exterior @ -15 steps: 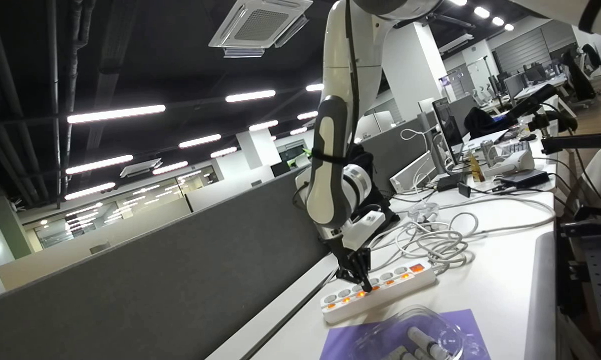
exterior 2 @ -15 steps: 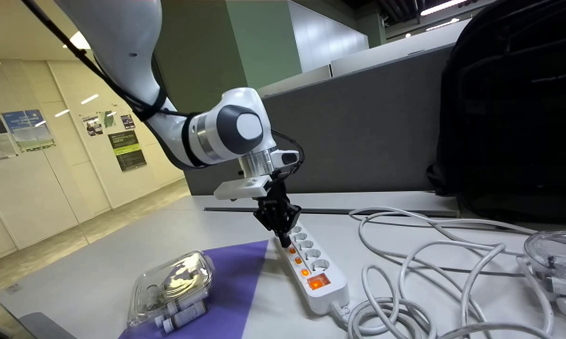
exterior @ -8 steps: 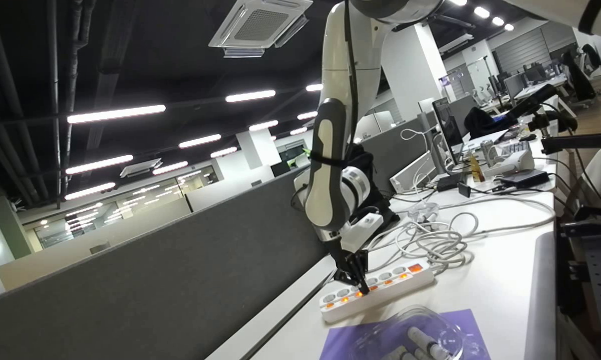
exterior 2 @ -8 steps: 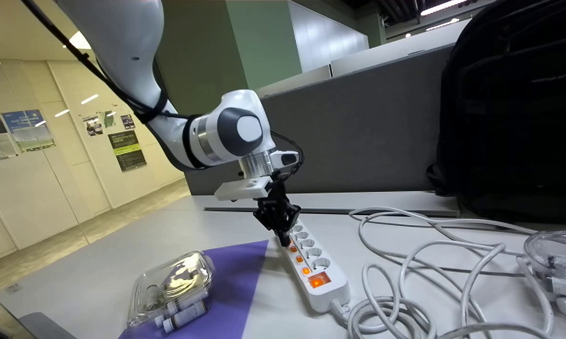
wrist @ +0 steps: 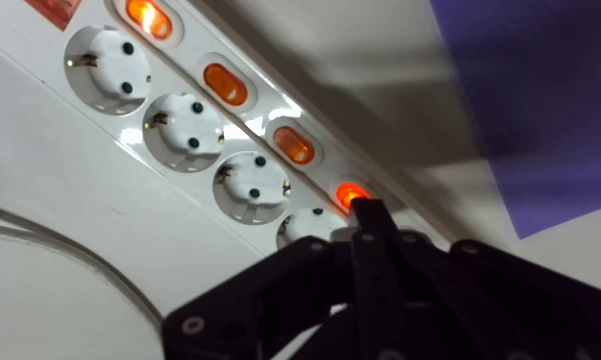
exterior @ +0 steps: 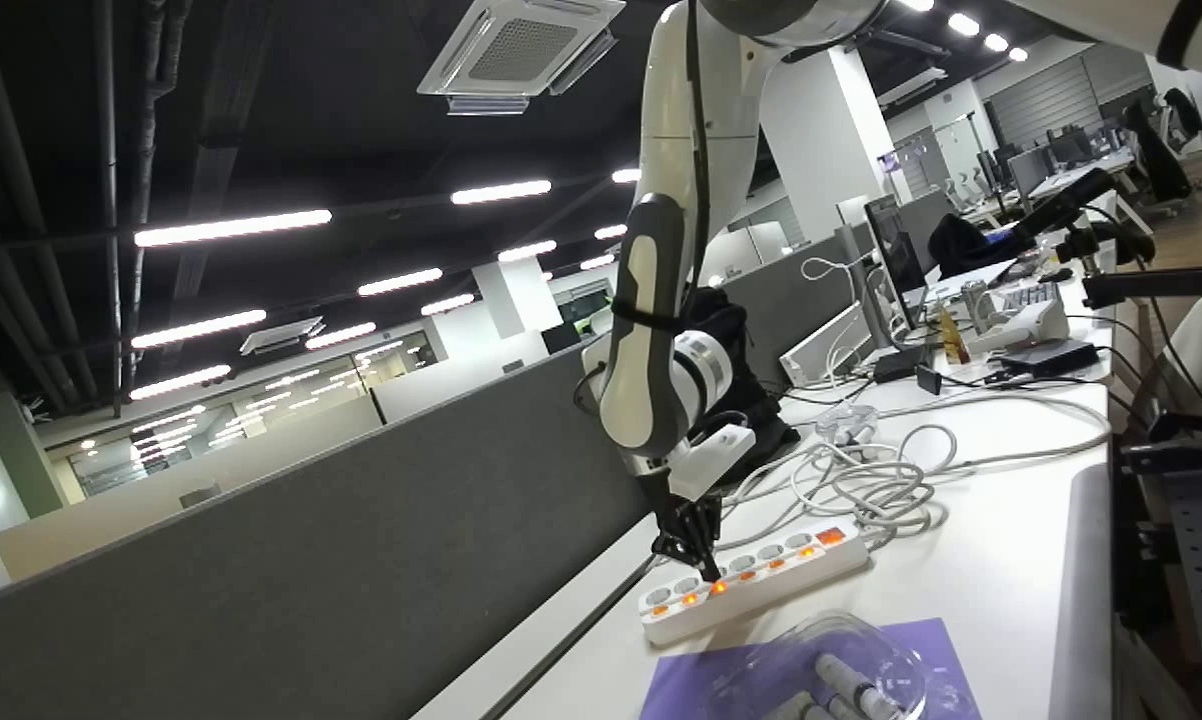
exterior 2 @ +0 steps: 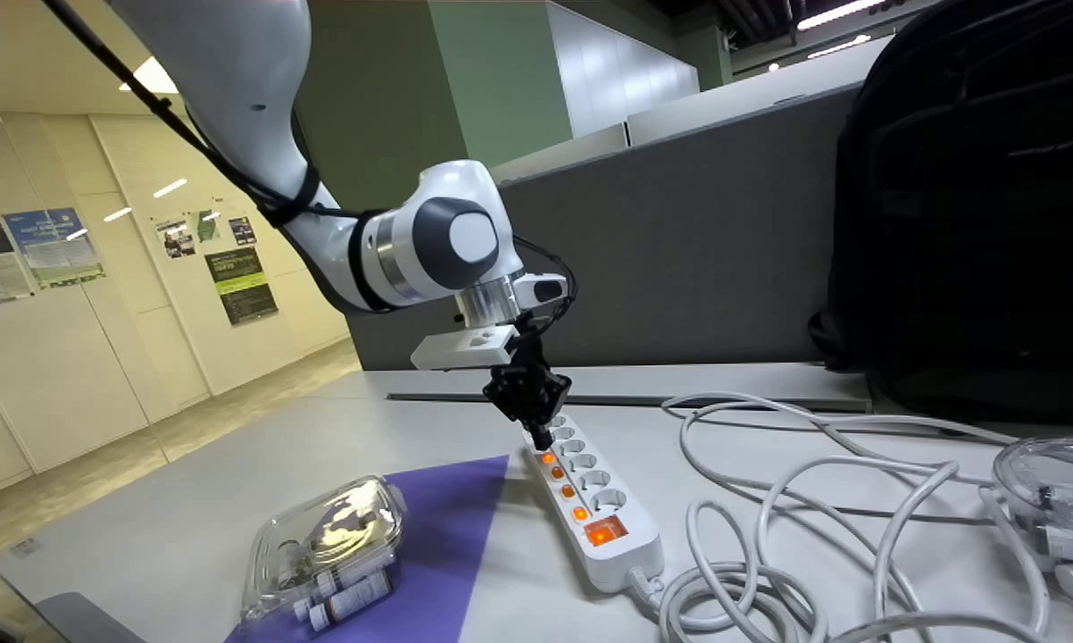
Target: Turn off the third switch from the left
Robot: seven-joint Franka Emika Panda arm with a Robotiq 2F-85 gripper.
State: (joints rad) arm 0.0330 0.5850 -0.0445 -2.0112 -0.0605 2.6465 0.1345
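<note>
Pinched narrow, the claw (wrist: 374, 212) shifts along the power strip (exterior: 781, 587), the third switch (wrist: 351, 193) still glowing, its turn-off likely pending.

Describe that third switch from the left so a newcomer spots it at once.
On the white desk, beside the purple sheet, lies a long white power strip with small orange rockers. Count three from the end away from its cord: the third switch glows, unlike its cord-side neighbour, and the black fingers partly hide it in the wrist view.

White glare from ceiling lights (exterior: 232, 228)
</note>
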